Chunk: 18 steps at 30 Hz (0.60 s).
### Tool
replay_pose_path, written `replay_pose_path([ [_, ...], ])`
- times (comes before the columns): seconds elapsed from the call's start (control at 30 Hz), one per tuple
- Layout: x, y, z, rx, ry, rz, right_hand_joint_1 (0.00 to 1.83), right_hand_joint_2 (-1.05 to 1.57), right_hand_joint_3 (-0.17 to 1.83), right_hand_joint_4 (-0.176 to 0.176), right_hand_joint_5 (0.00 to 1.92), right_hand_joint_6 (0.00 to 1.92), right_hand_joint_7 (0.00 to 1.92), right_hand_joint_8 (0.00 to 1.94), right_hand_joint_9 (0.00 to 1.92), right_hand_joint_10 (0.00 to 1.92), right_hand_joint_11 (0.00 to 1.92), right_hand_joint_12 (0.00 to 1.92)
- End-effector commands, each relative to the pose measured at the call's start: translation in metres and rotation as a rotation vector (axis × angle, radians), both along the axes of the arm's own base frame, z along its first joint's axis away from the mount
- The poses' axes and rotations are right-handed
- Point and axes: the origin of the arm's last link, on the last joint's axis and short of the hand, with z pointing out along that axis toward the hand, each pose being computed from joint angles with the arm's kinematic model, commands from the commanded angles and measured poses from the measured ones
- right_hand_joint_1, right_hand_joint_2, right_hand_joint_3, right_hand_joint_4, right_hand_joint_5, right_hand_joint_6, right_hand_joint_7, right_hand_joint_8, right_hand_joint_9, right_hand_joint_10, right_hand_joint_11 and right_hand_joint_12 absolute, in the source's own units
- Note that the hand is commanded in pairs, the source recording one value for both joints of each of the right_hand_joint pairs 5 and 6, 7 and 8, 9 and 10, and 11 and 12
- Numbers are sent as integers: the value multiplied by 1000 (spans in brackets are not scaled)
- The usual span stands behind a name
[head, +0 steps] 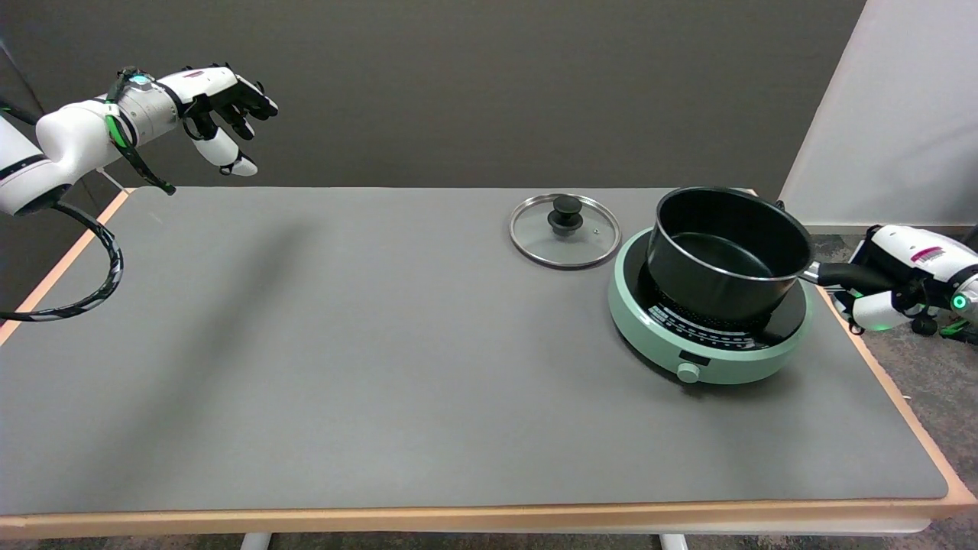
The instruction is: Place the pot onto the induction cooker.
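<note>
Your right hand [890,294] was out past the table's right edge, level with the far half of it, and its fingers were clamped around the end of the pot's long black handle [844,275]. The back and side of the hand were plain to see, but the fingertips were hidden behind the handle and the hand's own body, so how tightly each one sat could not be told.

The black pot [726,256] stood on the mint-green induction cooker [707,313], which you had near the table's right edge, toward the far side. The pot looked tilted a little toward the near side and sat toward the cooker's far part, leaving the ring of printed markings and the near strip of the black glass top uncovered. Whether its base lay flat on the glass or was partly lifted, the view did not settle. The handle pointed right, out over the table's edge, to your hand. The pot was uncovered and looked empty.

The cooker's round knob [688,373] faced the near edge. Just beside the cooker on its left, closer to the far edge, the glass lid [565,231] lay flat on the grey table [344,344], its black knob up, apart from the pot and seemingly just clear of the cooker's rim.
</note>
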Motion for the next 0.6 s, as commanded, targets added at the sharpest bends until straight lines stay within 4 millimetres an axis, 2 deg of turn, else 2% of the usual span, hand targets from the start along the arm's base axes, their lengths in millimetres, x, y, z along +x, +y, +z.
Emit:
replay_pose_path([
  [0.03,-7,-3,-1,6,-4,-17,1115,921,1066,-92,1751,1751,1751,1751,1751,1751,1751,1751],
  [0.27,-10,-2,-2,5,-9,-21,1105,899,1063,-99,1691,1691,1691,1691,1691,1691,1691,1691],
  [0.43,-6,-3,-4,12,0,-13,1099,814,1111,-98,1518,1518,1518,1518,1518,1518,1518,1518],
  [0.57,-2,-2,-6,18,28,-17,1106,456,1733,-16,1175,1175,1175,1175,1175,1175,1175,1175],
  [0.6,0,-2,-7,23,46,-22,1103,402,1806,-7,1136,1136,1136,1136,1136,1136,1136,1136],
])
